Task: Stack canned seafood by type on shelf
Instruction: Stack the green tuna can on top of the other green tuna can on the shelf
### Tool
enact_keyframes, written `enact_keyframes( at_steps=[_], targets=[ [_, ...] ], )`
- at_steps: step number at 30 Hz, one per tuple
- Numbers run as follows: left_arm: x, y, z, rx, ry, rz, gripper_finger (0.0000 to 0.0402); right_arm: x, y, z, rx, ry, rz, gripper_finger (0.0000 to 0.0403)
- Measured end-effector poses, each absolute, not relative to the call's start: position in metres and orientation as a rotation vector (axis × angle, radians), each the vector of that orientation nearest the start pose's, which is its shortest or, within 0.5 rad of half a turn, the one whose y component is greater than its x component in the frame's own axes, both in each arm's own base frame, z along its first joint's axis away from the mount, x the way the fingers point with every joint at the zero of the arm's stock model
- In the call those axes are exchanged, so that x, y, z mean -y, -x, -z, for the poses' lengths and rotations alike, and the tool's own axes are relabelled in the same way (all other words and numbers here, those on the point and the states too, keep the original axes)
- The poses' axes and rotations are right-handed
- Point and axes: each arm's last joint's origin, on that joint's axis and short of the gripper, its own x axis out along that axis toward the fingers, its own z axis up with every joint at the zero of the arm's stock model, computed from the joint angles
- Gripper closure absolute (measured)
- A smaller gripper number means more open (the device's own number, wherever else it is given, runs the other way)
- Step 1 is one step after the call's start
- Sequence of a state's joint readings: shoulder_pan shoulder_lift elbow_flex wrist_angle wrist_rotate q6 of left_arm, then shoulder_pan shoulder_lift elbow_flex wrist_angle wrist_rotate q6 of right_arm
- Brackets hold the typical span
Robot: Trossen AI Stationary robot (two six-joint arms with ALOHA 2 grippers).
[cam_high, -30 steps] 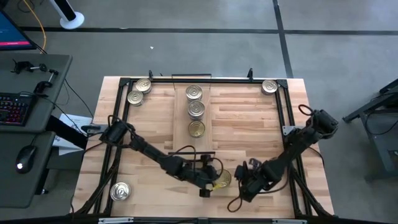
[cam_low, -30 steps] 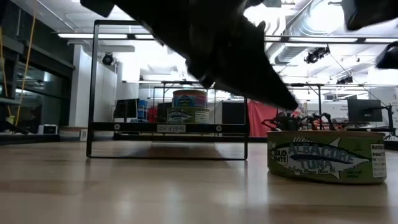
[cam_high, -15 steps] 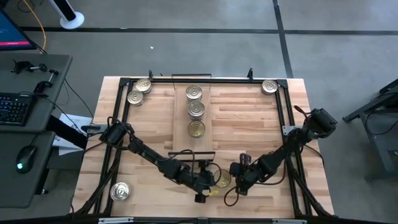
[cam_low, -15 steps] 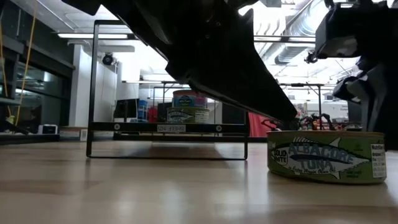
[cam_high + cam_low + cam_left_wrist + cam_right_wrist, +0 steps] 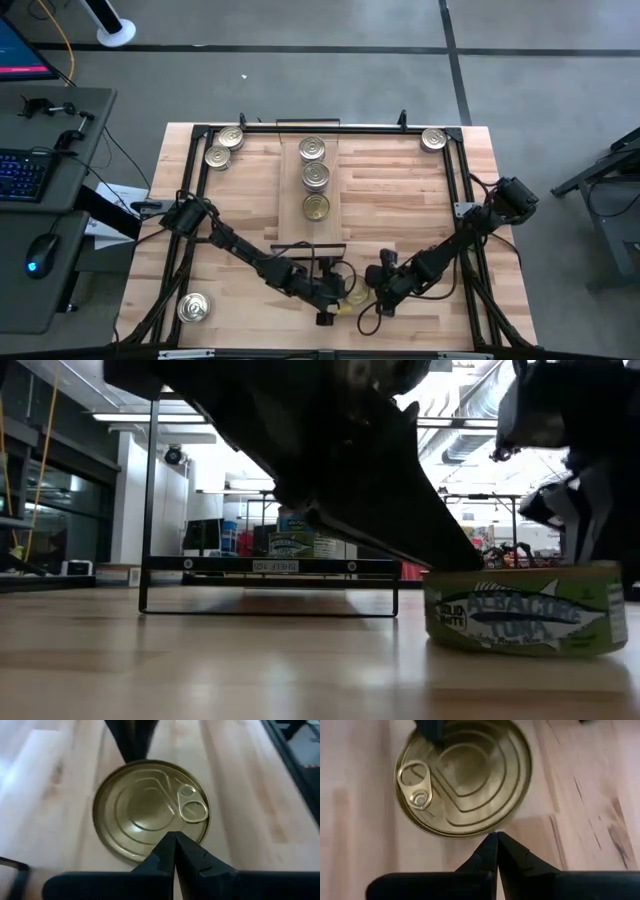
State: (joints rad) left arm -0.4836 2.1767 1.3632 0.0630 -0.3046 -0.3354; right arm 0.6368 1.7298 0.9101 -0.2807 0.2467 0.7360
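A gold-lidded tuna tin (image 5: 355,291) sits on the tabletop near the near edge, between my two grippers. It fills the left wrist view (image 5: 150,810) and the right wrist view (image 5: 465,775), and its green label shows in the low view (image 5: 520,610). My left gripper (image 5: 335,298) is shut at the tin's left side. My right gripper (image 5: 375,290) is shut at its right side. The shelf (image 5: 290,200) lies at mid-table and carries three tins in a row (image 5: 316,175). My left gripper meets the tin with its shut fingertips (image 5: 174,840) at the lid's rim (image 5: 165,832), slanting down from the table's left. The tin rests on the table and looks slightly tilted in the low view. My right gripper has its shut fingertips (image 5: 496,840) against the opposite rim (image 5: 487,831), slanting down from the right.
Two tins (image 5: 230,137) (image 5: 217,156) lie at the far left corner, one (image 5: 433,138) at the far right corner and one (image 5: 193,307) at the near left. A black frame (image 5: 200,190) runs round the tabletop. The shelf's frame (image 5: 270,565) stands behind.
My right gripper has moved toward the table's left and down until its tip reached the tin. My left gripper has lowered a little onto the tin's other side. In the low view the tin has shifted slightly and now sits a bit tilted.
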Motion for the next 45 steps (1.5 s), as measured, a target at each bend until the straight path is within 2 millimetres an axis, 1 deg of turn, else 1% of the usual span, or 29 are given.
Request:
enact_keyframes(
  at_steps=[8,12,15,21,23,27,29,32,34,36,38,41,45],
  targets=[
    [0.223,-0.392,-0.118,-0.729,0.013,0.1,0.0402,-0.208,-0.268,-0.17,-0.956,-0.184,-0.063,0.0403],
    [0.227,-0.388,-0.115,-0.727,0.026,0.067,0.0402,-0.219,-0.27,-0.183,-0.906,-0.196,-0.112,0.0403],
    [0.227,-0.385,-0.11,-0.741,0.003,0.033,0.0401,-0.221,-0.273,-0.189,-0.875,-0.168,-0.104,0.0403],
    [0.226,-0.385,-0.11,-0.754,-0.009,0.024,0.0402,-0.217,-0.281,-0.195,-0.84,-0.172,-0.07,0.0403],
    [0.226,-0.383,-0.108,-0.77,-0.016,0.021,0.0401,-0.219,-0.284,-0.201,-0.822,-0.162,-0.083,0.0403],
    [0.225,-0.374,-0.118,-0.835,-0.013,-0.003,0.0401,-0.225,-0.29,-0.225,-0.805,-0.119,-0.132,0.0403],
    [0.225,-0.366,-0.127,-0.863,-0.034,-0.023,0.0402,-0.227,-0.292,-0.238,-0.838,-0.093,-0.162,0.0403],
    [0.223,-0.353,-0.136,-0.869,-0.06,-0.077,0.0402,-0.223,-0.293,-0.253,-0.911,-0.095,-0.158,0.0403],
    [0.22,-0.342,-0.139,-0.866,-0.027,-0.111,0.0402,-0.218,-0.295,-0.261,-0.944,-0.179,-0.095,0.0402],
    [0.217,-0.327,-0.141,-0.858,0.013,-0.142,0.0401,-0.214,-0.298,-0.268,-0.956,-0.312,-0.013,0.0399],
    [0.214,-0.31,-0.142,-0.847,0.05,-0.181,0.0402,-0.213,-0.3,-0.271,-0.952,-0.447,0.057,0.0384],
    [0.209,-0.286,-0.143,-0.833,0.107,-0.213,0.0402,-0.212,-0.301,-0.271,-0.943,-0.669,0.17,0.0337],
    [0.203,-0.265,-0.148,-0.807,0.176,-0.205,0.0401,-0.214,-0.303,-0.268,-0.929,-0.871,0.273,0.0246]
  ],
)
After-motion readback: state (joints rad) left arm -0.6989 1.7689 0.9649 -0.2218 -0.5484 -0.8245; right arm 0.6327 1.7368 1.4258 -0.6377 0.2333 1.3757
